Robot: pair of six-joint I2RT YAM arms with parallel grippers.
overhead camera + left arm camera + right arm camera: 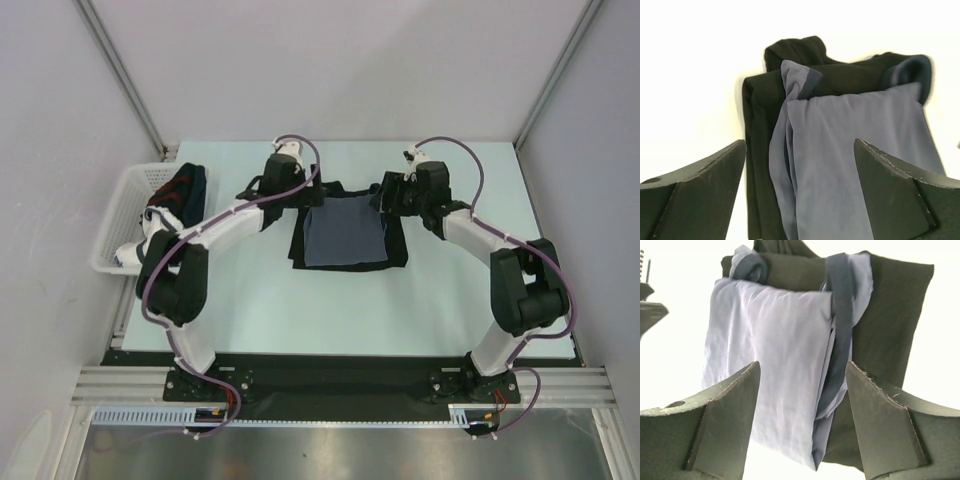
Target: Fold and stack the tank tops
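Arms reach forward over the table from their bases at the near edge, elbows bent outward, forearms angled in toward the middle. The left pincer point(258, 190) hangs at the far-left corner of the clothes and the right pincer point(388, 195) at the far-right corner. In both wrist views the fingers stand wide apart – the left pincer point(800, 145) and the right pincer point(802, 365) are spread with nothing clamped between them, the cloth lying beyond the tips.

The table point(330, 310) is a pale, smooth sheet, with plain light walls around it and metal frame posts rising at the far corners. A white slatted basket point(115, 220) sits at the table's left edge with dark, crumpled clothing point(180, 190) in it.

The blue-grey tank top point(345, 235) lies folded into a rough rectangle on top of the black tank top point(297, 245), in the middle of the table between the two pincers. The black one is larger, its edges showing on the left, right and near sides. Seen close, the blue-grey top point(855, 130) is thin and soft, faintly creased, with darker trim on its straps – those curl over at the far end. The black top point(757, 125) beneath looks matte and heavier, folded in layers. From the right wrist, the blue-grey top point(770, 340) looks paler, a dark strap running down its right edge against the black top point(890, 315).
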